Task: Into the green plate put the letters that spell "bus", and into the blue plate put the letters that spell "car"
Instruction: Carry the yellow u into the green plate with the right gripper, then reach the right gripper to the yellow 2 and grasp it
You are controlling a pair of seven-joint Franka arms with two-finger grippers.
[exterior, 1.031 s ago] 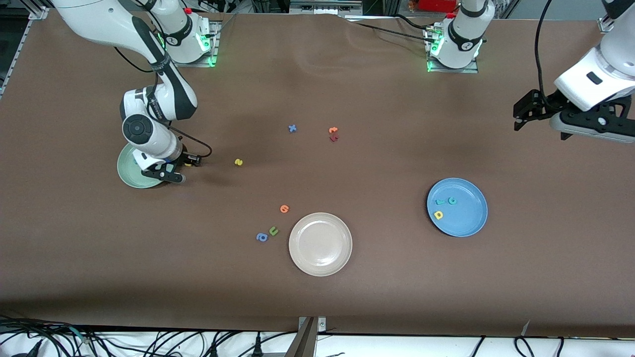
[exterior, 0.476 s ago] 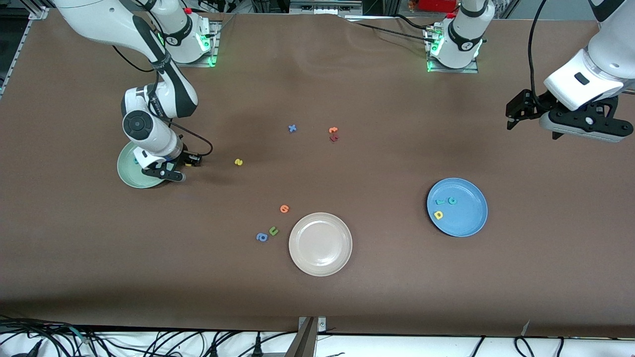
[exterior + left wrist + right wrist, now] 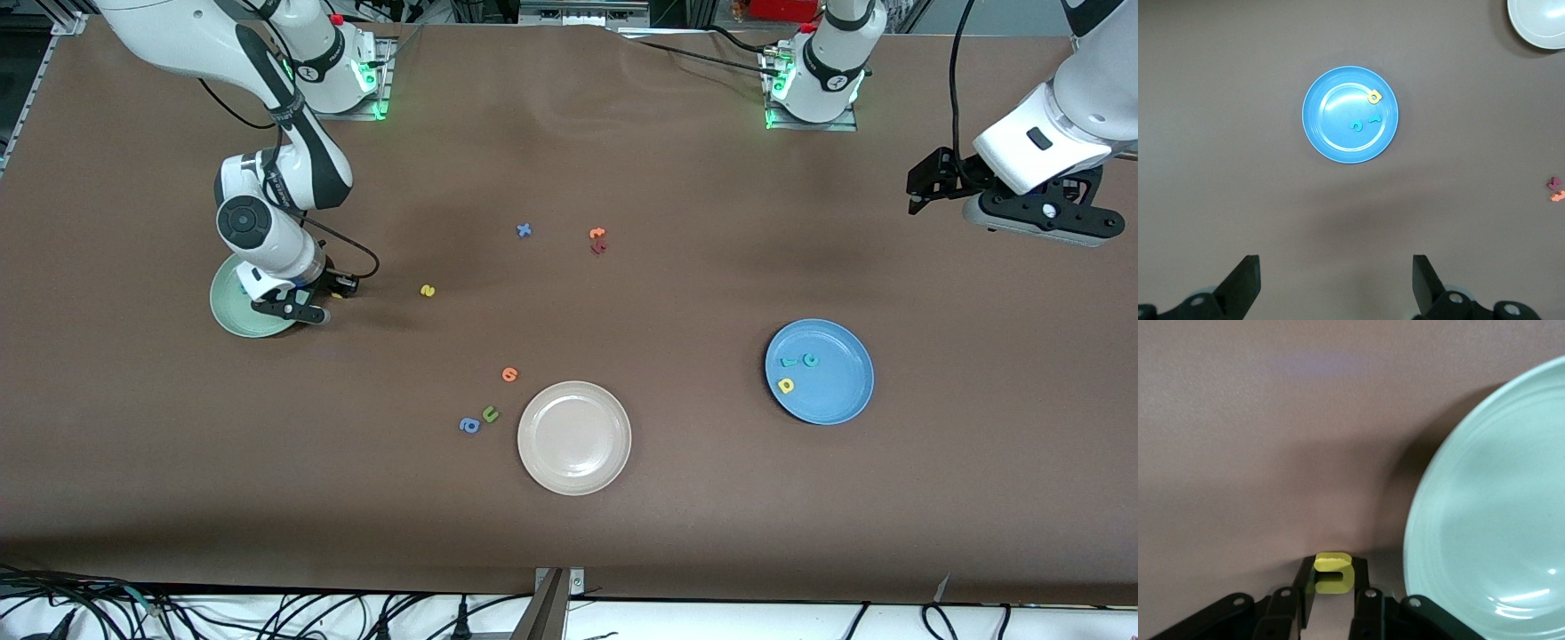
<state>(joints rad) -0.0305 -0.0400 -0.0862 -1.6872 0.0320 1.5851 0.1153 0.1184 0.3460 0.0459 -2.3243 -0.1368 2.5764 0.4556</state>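
My right gripper (image 3: 316, 309) (image 3: 1333, 572) is low at the table beside the green plate (image 3: 228, 313) (image 3: 1485, 540), shut on the yellow "u" (image 3: 1333, 573). The arm hides part of that plate. The yellow "s" (image 3: 428, 290) lies on the table, toward the middle from there. The blue plate (image 3: 836, 404) (image 3: 1338, 143) holds the teal "c" (image 3: 810, 359) (image 3: 1355, 125), teal "r" (image 3: 788, 362) (image 3: 1374, 120) and yellow "a" (image 3: 785, 385) (image 3: 1374, 97). My left gripper (image 3: 920, 191) (image 3: 1336, 267) hangs open and empty, high over the left arm's end of the table.
A beige plate (image 3: 574, 437) (image 3: 1538, 27) lies near the front camera. Beside it lie an orange letter (image 3: 508, 374), a green "u" (image 3: 490, 413) and a blue "a" (image 3: 469, 426). Mid-table lie a blue "x" (image 3: 524, 230) and orange and dark red letters (image 3: 597, 240) (image 3: 1555, 190).
My right gripper has closed on the yellow "u". The left arm has drifted a little toward its base.
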